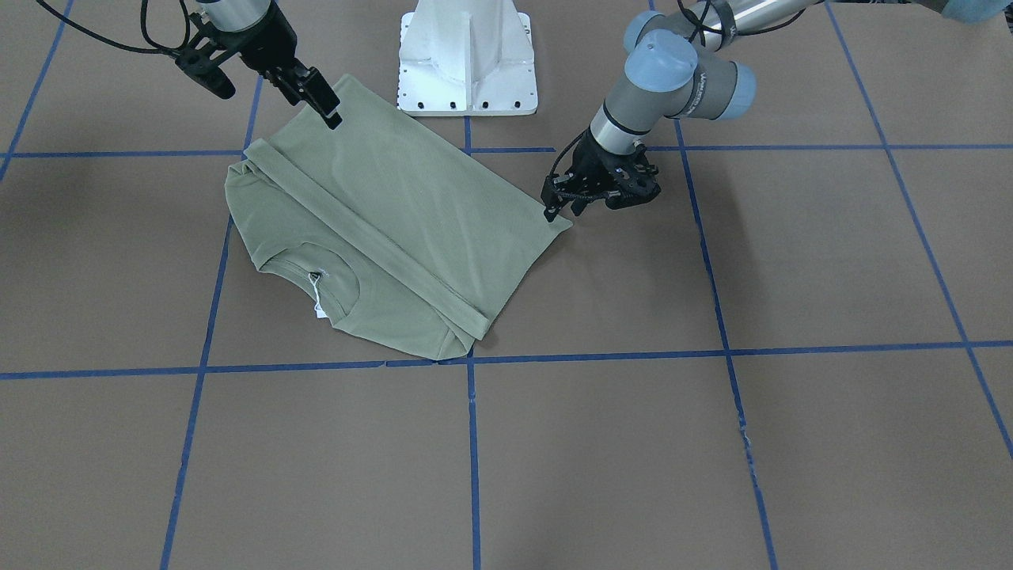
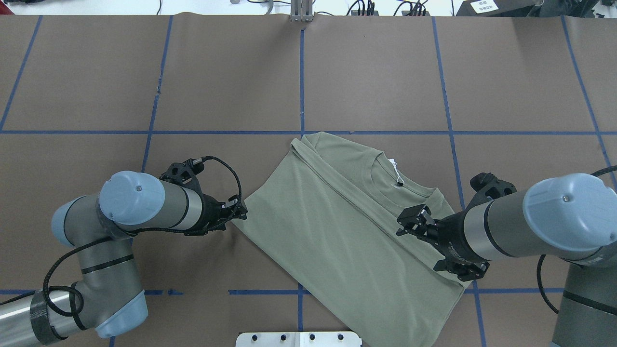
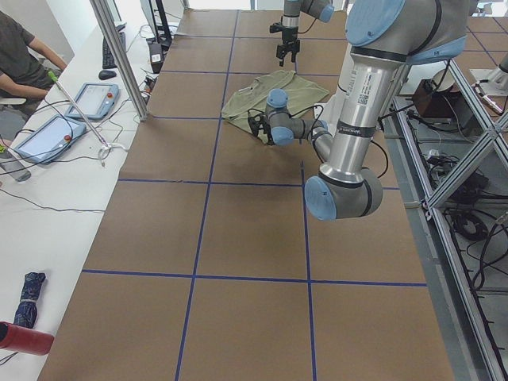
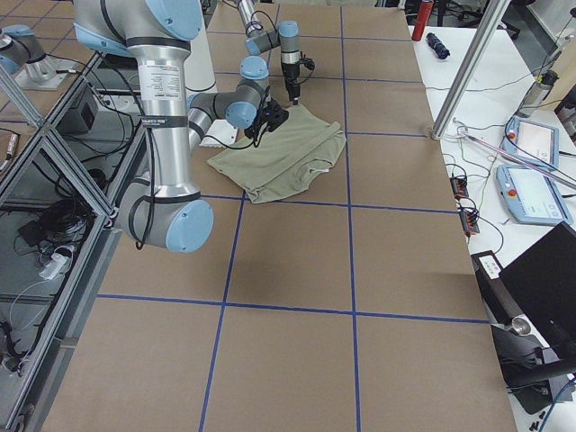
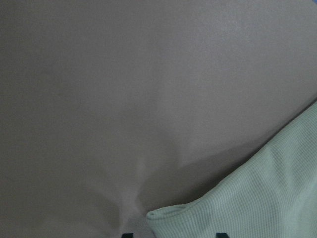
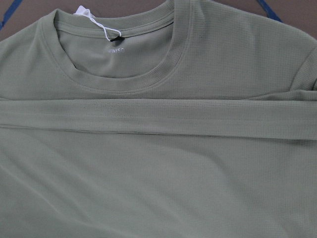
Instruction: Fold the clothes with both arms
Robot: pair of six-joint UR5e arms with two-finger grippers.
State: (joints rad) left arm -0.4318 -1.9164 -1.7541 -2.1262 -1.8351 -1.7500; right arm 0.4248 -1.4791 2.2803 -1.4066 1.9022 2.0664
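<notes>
The green shirt (image 2: pixel 347 226) lies folded and flat on the worktop (image 2: pixel 193 86), set at a slant just in front of the white pedestal (image 1: pixel 467 63). Its collar (image 6: pixel 124 82) faces away from the robot, with a white tag (image 2: pixel 393 166) on a string lying inside the neck. A folded band (image 6: pixel 158 119) runs straight across the cloth below the collar. The far corner touches a blue tape line, and the hem reaches close to the pedestal plate.

The left claw (image 2: pixel 238 212) sits low at the shirt's corner on the robot's left. Its fingers are apart, the cloth corner lies just ahead of the two tips, and nothing is gripped. The right claw (image 2: pixel 426 246) hangs above the shirt near the shoulder on the robot's right, spread wide and holding nothing.

Wide stretches of brown paper extend beyond the collar side and out to both ends. The worktop is covered in brown paper marked by a blue tape grid.

A white side bench (image 3: pixel 48 190) with tablets and cables runs along the far side, and a person (image 3: pixel 20 51) sits there. Metal framing (image 4: pixel 54 180) stands behind the arms.
</notes>
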